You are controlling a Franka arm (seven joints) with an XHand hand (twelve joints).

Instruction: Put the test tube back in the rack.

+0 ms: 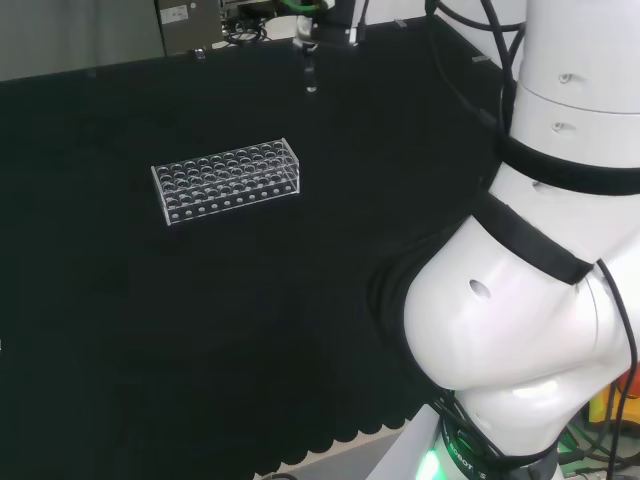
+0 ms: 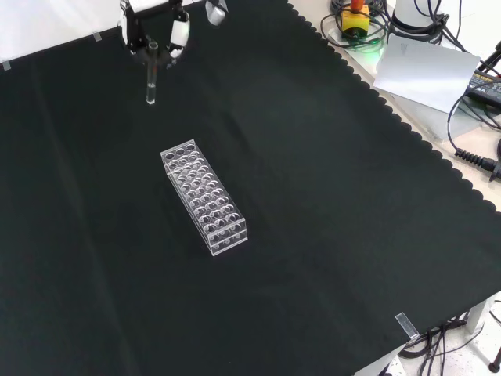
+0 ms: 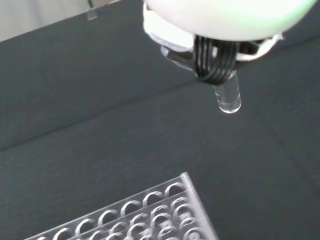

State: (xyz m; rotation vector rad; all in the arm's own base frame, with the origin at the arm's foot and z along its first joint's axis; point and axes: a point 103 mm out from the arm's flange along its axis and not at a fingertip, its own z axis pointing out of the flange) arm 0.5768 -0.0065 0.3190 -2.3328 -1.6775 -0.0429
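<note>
A clear test tube (image 2: 150, 78) hangs upright above the cloth, its rounded end down, and the hand (image 2: 154, 31) is shut on its top. In the front view they are at the top left, beyond the far end of the clear plastic rack (image 2: 205, 196). The rack lies on the black cloth with several rows of empty holes. In the head view the hand (image 1: 310, 30) and test tube (image 1: 311, 78) are at the far edge, above and right of the rack (image 1: 227, 180). The wrist view shows dark fingers (image 3: 215, 60) curled round the test tube (image 3: 227, 95), with a corner of the rack (image 3: 165, 210) below.
The arm's white links (image 1: 540, 250) stand at the right of the head view. Off the cloth's scalloped edge (image 2: 407, 129) in the front view lie a sheet of paper (image 2: 427, 70), a yellow and red button box (image 2: 356, 19) and cables (image 2: 473, 160).
</note>
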